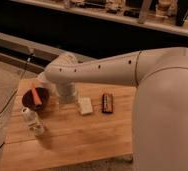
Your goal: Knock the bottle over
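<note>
The small clear bottle (pixel 33 121) is on the front left part of the wooden table (pixel 87 140), just in front of the dark bowl. I cannot tell whether it stands upright or leans. My white arm reaches in from the right, bends at the elbow and points down behind the bowl's right side. My gripper (pixel 65 100) is at the arm's lower end, well above the table between the bowl and the white block. It is behind and to the right of the bottle, apart from it.
A dark red bowl (pixel 29 101) holding an orange carrot (pixel 36 94) sits at the table's left. A flat white block (pixel 85 105) and a dark rectangular packet (pixel 107 102) lie mid-table. The table's left edge is near the bottle. A dark rail runs behind.
</note>
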### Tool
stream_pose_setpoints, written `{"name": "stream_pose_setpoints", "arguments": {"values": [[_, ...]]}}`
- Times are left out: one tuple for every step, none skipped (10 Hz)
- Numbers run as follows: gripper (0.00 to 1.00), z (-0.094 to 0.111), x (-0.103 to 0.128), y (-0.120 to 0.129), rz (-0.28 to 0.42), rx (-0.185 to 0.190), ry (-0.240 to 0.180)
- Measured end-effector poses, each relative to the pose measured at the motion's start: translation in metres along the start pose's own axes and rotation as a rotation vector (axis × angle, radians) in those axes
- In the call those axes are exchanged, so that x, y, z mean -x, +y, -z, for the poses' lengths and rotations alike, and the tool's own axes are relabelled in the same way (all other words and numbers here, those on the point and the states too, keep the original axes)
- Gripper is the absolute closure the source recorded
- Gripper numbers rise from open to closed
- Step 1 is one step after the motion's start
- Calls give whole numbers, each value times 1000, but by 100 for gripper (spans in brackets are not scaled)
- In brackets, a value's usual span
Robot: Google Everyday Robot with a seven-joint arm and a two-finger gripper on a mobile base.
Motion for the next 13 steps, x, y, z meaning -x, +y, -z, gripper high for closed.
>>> {"name": "stream_pose_setpoints", "arguments": {"values": [[35, 0, 0, 0, 2, -1, -1], [35, 1, -2, -1, 8, -8, 3], [35, 2, -9, -1, 22, -20, 11], [35, 4, -18, 2, 43, -29, 17], [35, 6, -23, 3, 54, -31, 18], [35, 9, -31, 7, 72, -30, 17], [35, 13, -38, 14, 81, -13, 21], [35, 16, -45, 21, 90, 6, 29], [35, 21, -59, 36, 114, 34, 41], [35, 25, -73, 52, 144, 62, 54], [35, 28, -85, 68, 173, 88, 68], [35, 29, -94, 77, 193, 101, 82], [35, 31, -109, 97, 227, 135, 109]]}}
